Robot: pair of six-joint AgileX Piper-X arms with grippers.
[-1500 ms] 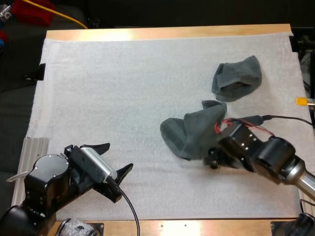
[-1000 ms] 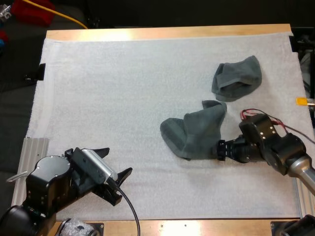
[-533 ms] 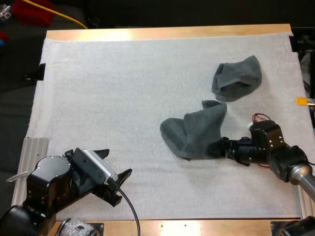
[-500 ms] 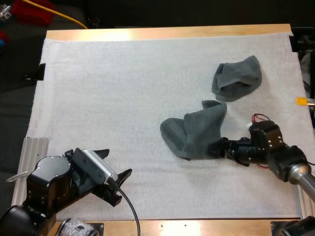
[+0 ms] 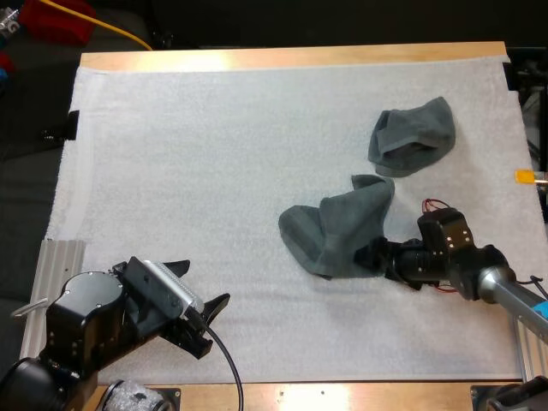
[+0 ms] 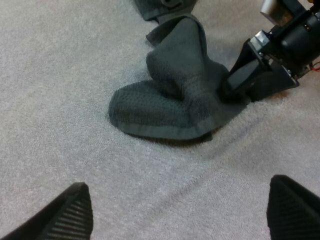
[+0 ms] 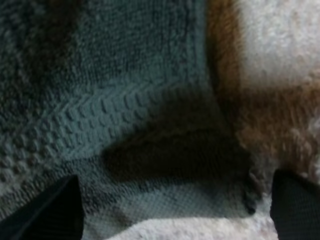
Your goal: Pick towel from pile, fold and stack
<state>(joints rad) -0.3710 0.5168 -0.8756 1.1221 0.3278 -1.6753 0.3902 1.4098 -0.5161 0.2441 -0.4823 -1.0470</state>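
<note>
Left half: you have bare white mat (image 5: 214, 145) from the left gripper (image 5: 204, 276) to the far edge.
Centre right: crumpled towel (image 5: 338, 231) blocks you; the right gripper (image 5: 375, 255) sits at its near right edge.
Far right: second towel (image 5: 413, 135) lies just beyond it, little room between.

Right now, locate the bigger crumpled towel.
High view: the bigger towel lies on the mat, right of centre, nearer me than the smaller towel, the right arm's jaws at its right edge.
</note>
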